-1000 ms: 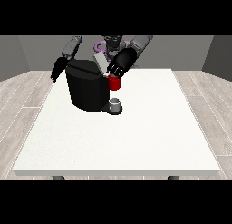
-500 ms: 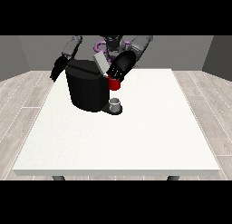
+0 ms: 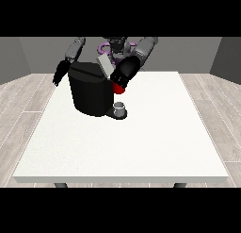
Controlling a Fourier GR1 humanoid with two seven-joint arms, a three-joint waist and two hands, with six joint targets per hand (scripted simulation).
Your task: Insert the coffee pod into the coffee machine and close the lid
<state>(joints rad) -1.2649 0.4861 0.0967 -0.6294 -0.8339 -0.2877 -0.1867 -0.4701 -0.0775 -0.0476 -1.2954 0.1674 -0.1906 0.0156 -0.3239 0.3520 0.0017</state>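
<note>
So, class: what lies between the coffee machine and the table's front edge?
In the front view, only bare white table lies between the coffee machine and the front edge.

A large white table (image 3: 141,147) fills most of the room, its top broad and plain, with two dark legs (image 3: 60,185) showing under its near edge. Pale wood-plank flooring (image 3: 19,109) runs round it on both sides, and grey walls (image 3: 28,53) stand behind.
</note>
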